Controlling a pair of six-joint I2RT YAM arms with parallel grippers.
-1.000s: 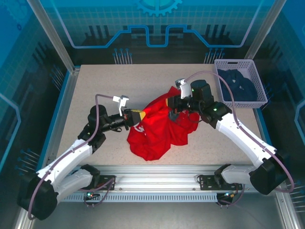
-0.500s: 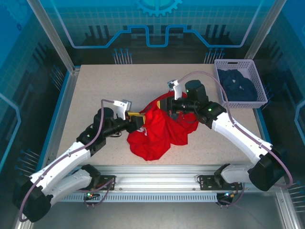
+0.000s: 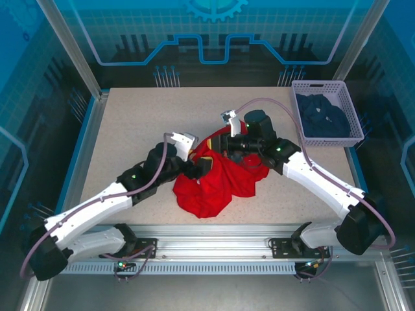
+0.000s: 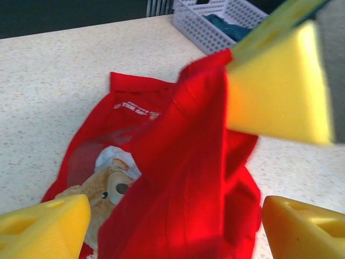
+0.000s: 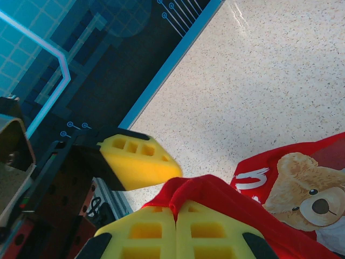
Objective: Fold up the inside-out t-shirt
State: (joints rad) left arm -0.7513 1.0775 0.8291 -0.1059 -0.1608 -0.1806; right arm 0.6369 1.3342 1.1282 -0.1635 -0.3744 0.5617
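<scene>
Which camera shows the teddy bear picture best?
Right wrist view: the teddy bear print is large, its face clear. Left wrist view shows it partly behind a fold of the t-shirt. Top view: too small to tell.

Right end effector [image 5: 176, 216] pinching t-shirt [image 5: 229, 204], bear print [image 5: 302, 190]

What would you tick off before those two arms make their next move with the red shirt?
1. The right gripper is shut on a fold of the t-shirt: ok.
2. The left gripper has its jaws wide apart, with no cloth pinched: ok.
3. The t-shirt lies flat: not ok, it is bunched.
4. The t-shirt is wholly on the table: not ok, part is held up.
5. The basket stands apart from the t-shirt: ok.
6. Which face is outward: cannot tell; the bear print shows in part.
</scene>
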